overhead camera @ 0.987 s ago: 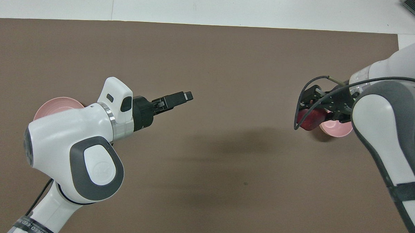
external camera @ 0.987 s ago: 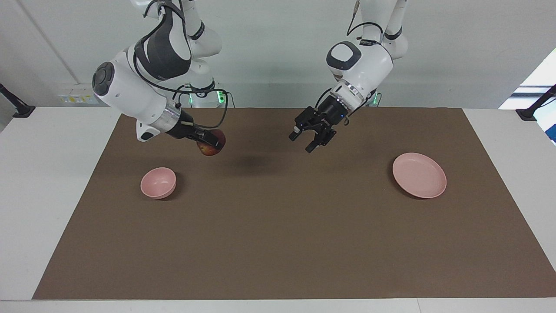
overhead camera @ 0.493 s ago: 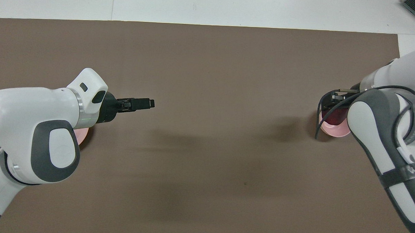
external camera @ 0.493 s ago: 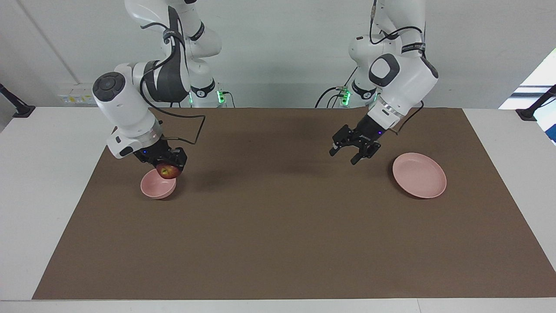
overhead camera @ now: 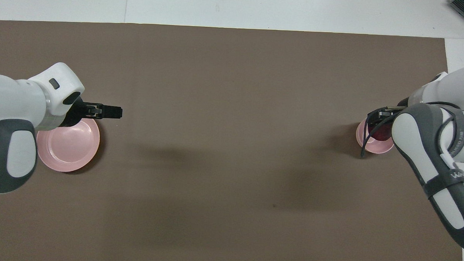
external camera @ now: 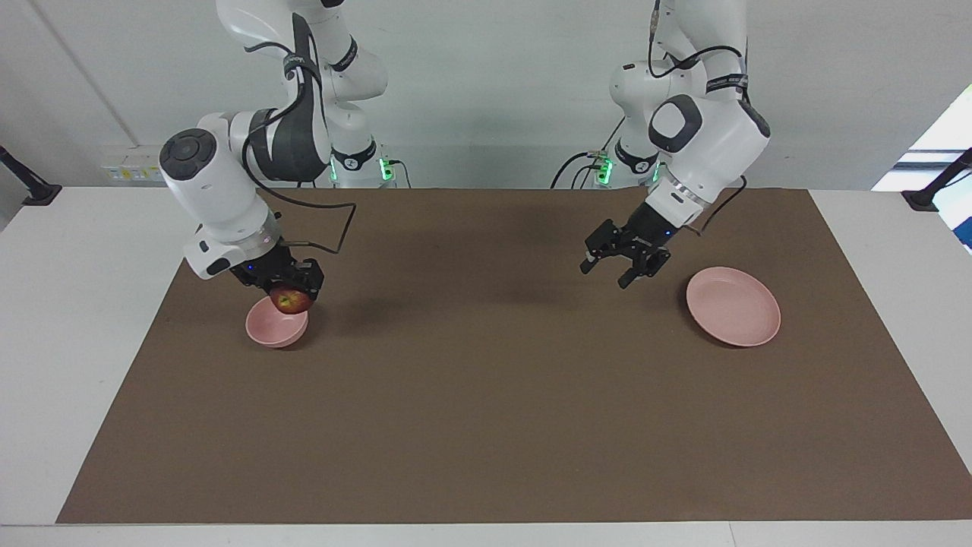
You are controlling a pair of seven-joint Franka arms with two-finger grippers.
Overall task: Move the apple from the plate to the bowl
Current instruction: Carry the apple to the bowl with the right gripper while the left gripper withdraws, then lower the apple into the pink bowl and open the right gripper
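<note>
Facing view, left-centre of frame: the right gripper (external camera: 292,291) pinches the small round dark red apple (external camera: 289,301) with a yellowish patch, fingers pressed onto its sides. The apple hangs directly over the small deep pale pink bowl (external camera: 275,327), at about rim level; cannot tell whether it touches the bowl's inside. The bowl sits on the brown rectangular table mat (external camera: 486,410) toward the right arm's end of the table. The white right arm comes down from the upper left of this frame, with a black cable looping beside the wrist.

Right-centre of the same frame: the left gripper (external camera: 624,271) hovers above bare mat, fingers spread apart and holding nothing. It is beside the flat round pale pink plate (external camera: 733,306), apart from it. The plate lies on the mat toward the left arm's end, with nothing on it.

Overhead view: the plate (overhead camera: 69,146) is at middle left of the frame, partly under the white left arm; the left gripper (overhead camera: 115,112) sticks out over the mat past the plate's upper edge. At the right edge of the frame the bowl (overhead camera: 370,145) shows under the right gripper (overhead camera: 379,118), with the apple (overhead camera: 380,132) a dark red patch inside the bowl's outline, partly hidden by the arm.
</note>
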